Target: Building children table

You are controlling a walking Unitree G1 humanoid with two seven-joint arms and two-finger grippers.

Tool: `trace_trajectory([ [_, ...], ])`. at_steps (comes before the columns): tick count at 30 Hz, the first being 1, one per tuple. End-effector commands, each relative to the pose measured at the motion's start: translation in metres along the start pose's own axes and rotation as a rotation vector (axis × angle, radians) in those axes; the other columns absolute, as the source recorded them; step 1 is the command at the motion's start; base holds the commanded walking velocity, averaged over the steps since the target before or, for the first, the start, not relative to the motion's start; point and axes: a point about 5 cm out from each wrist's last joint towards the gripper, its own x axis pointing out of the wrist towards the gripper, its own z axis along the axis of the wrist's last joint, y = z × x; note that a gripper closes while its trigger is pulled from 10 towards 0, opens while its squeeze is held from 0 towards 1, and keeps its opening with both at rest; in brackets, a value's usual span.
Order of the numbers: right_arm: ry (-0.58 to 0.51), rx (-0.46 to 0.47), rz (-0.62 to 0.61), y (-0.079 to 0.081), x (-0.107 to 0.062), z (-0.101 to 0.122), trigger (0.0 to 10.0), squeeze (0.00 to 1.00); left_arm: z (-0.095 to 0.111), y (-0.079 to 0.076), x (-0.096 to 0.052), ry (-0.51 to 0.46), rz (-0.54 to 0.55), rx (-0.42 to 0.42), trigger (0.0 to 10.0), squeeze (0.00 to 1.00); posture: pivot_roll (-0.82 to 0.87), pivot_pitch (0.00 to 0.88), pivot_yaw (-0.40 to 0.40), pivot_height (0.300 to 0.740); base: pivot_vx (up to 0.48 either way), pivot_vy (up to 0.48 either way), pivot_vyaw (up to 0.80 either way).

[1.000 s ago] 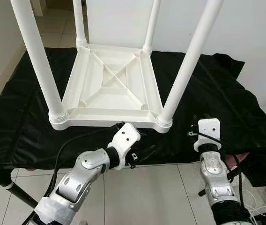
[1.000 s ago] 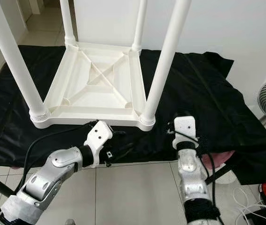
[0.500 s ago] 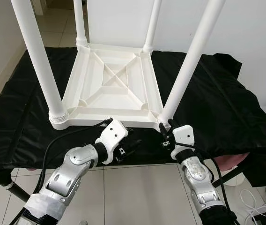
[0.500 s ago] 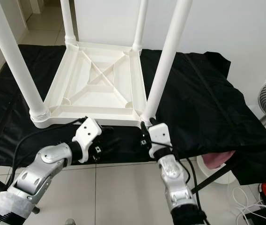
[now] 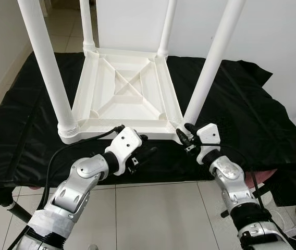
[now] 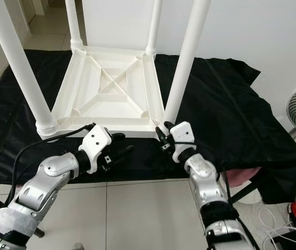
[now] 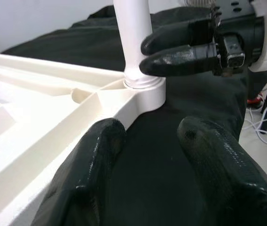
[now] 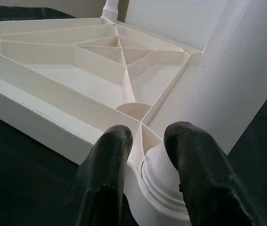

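Left gripper [image 5: 144, 156] is held unclenched just short of the near rim of the inverted children table [image 5: 124, 99], over the black-draped worktop [image 5: 242, 109]. Right gripper [image 6: 162, 137] is parted around the collar of the near right leg [image 6: 185, 57]. Rigid, light, smooth plastic is judged; the ribbed rim or leg base is preferred for grasping

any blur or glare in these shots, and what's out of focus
Left eye view: evenly lit and sharp, the upside-down white plastic table bright against the black cloth. Left wrist view: the near black fingers are soft, with a dull sheen. Right wrist view: the white table leg is blurred and near-featureless.
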Motion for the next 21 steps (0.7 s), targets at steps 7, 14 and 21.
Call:
trace_trajectory([
  [7, -0.008, -0.003, -0.134, -0.024, -0.004, 0.000, 10.0, 0.00, -0.001, 0.007, 0.000, 0.001, 0.066, 0.019, 10.0, 0.00, 0.06, 0.000, -0.065, 0.740, 0.000, 0.000, 0.00],
  [14, 0.033, -0.031, -0.351, -0.063, -0.018, -0.006, 10.0, 0.00, -0.007, 0.019, 0.008, 0.052, 0.201, 0.057, 10.0, 0.00, 0.05, 0.000, -0.046, 0.740, 0.000, 0.000, 0.00],
  [21, 0.032, -0.048, -0.390, -0.070, -0.023, -0.006, 10.0, 0.00, -0.024, 0.030, 0.015, 0.179, 0.334, 0.040, 10.0, 0.00, 0.04, 0.000, -0.042, 0.740, 0.000, 0.000, 0.00],
])
